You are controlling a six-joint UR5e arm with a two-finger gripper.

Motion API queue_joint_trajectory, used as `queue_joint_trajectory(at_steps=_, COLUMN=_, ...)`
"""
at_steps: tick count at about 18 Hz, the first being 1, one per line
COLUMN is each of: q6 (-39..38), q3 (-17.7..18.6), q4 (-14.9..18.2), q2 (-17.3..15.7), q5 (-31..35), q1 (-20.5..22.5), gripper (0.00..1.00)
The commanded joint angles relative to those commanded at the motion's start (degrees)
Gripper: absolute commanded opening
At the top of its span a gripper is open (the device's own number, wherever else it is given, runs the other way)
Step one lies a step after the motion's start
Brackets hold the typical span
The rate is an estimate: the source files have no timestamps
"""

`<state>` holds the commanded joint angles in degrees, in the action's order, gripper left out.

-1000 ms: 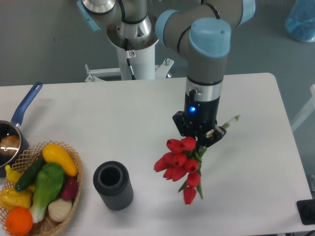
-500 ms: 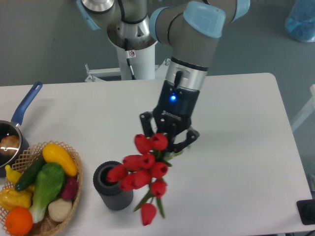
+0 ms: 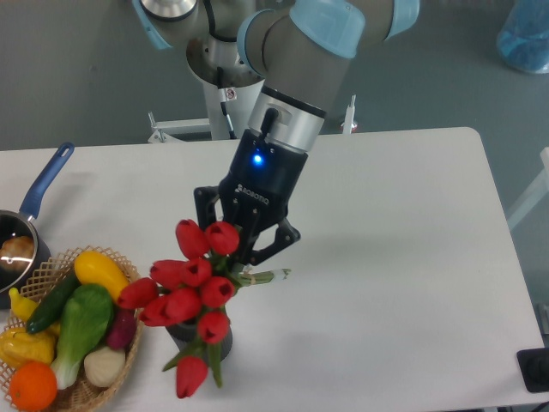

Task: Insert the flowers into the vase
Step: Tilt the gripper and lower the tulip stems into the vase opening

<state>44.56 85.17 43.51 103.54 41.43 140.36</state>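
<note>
White table (image 3: 412,257) is holding everything. Black two-finger gripper (image 3: 244,257) is clutching the red tulip bunch (image 3: 190,296) and has carried it left, so blooms are now covering the dark grey ribbed vase (image 3: 225,339). Dropping in looks close.

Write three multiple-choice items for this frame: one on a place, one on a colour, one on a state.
1. Where is the wicker basket?
A. the table's near-left corner
B. the far-right corner
C. under the arm's base

2. What colour are the flowers?
A. yellow
B. red
C. white

3. What is the gripper doing?
A. hanging open and empty
B. holding the flowers above the vase
C. gripping the pot handle

Key: 1 A, it sits at the lower left; 2 B, red heads; 3 B, the fingers close on the stems, the blooms hiding most of the vase.
</note>
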Motion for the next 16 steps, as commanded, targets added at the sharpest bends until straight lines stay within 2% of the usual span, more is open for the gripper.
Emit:
queue_joint_trajectory(at_steps=9, q6=0.61, q3=0.61, q4=-0.36, q2=2.63, q5=-20.93, q1=1.32, gripper=0.15)
queue_joint_trajectory(at_steps=13, q6=1.75, q3=0.62, q4=-0.44, q2=3.95, q5=-22.62, q1=1.50, gripper=0.15)
queue_joint_trajectory(at_steps=16, q6=7.28, q3=0.62, q4=-0.88, q2=5.71, q5=-22.80, q1=2.11, gripper=0.15)
